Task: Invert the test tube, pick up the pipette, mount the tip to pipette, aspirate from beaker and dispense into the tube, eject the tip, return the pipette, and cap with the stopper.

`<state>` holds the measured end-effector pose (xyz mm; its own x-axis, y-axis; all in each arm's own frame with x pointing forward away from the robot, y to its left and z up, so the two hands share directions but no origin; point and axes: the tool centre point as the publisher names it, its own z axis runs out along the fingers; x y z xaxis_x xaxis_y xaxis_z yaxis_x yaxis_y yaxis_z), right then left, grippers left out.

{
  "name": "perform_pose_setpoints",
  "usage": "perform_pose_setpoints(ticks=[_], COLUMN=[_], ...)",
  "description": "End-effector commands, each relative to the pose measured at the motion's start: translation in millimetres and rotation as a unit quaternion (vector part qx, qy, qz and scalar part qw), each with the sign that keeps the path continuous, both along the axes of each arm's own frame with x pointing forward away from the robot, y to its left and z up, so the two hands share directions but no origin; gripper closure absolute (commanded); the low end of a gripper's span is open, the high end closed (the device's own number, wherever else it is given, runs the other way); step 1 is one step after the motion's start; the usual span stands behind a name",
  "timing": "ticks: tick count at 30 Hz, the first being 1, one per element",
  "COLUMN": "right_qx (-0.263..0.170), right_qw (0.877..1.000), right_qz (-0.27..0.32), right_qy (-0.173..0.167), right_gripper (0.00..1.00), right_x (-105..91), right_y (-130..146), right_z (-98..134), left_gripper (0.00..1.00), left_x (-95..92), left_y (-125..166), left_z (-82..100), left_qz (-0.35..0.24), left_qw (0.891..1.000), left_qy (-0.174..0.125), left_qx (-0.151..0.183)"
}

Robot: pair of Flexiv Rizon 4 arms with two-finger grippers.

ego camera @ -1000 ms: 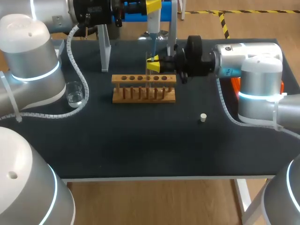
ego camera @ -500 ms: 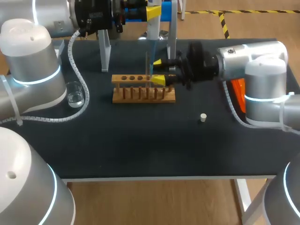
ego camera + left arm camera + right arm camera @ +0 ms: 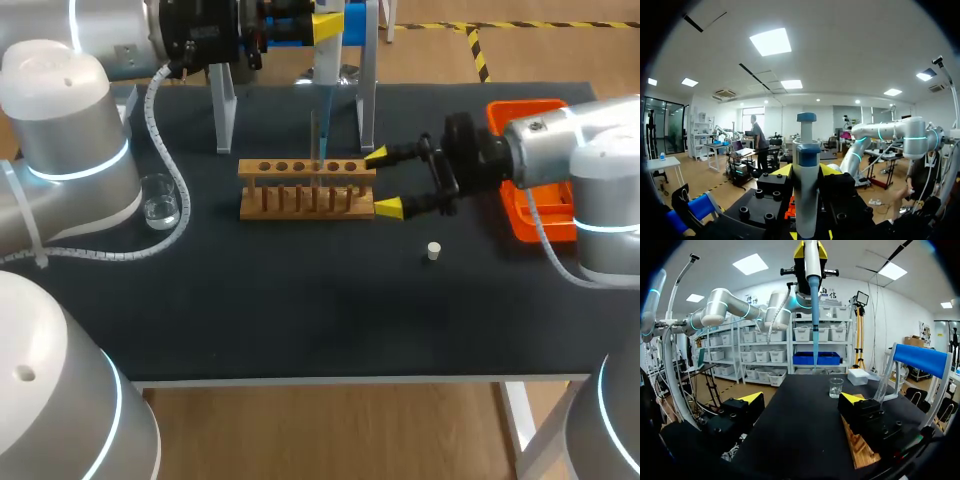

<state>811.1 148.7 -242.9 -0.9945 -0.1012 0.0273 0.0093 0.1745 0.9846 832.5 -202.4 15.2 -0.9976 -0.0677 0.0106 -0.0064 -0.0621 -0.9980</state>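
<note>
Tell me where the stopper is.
In the head view, the stopper lies on the table, right of the wooden rack, near the right gripper.

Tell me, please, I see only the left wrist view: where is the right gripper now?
Observer: The right gripper is open, just off the right end of the wooden rack.
Operator: Is a tube in the rack?
Observer: Yes, a test tube stands upright in it, close to the blue tip of the pipette.
Operator: And the stopper?
Observer: The stopper lies alone on the table, apart from the right gripper.
</note>
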Motion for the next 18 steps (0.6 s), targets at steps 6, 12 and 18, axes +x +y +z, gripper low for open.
perform_pose_setpoints(ticks=[6,12,18], right_qx=[-0.005,-0.005,-0.005], right_qw=[1.000,1.000,1.000], right_qz=[0.003,0.003,0.003], right_qy=[0.000,0.000,0.000], right_gripper=[0.00,0.00,0.00], right_x=[-8.2,-8.2,-8.2], right_y=[-12.9,-12.9,-12.9], right_z=[2.1,2.1,2.1], left_gripper=[1.00,1.00,1.00], left_x=[0.3,0.3,0.3], left_y=[0.0,0.0,0.0], left_z=[0.2,0.2,0.2], left_qz=[0.000,0.000,0.000], left_qw=[1.000,1.000,1.000], left_qy=[0.000,0.000,0.000], left_qx=[0.000,0.000,0.000])
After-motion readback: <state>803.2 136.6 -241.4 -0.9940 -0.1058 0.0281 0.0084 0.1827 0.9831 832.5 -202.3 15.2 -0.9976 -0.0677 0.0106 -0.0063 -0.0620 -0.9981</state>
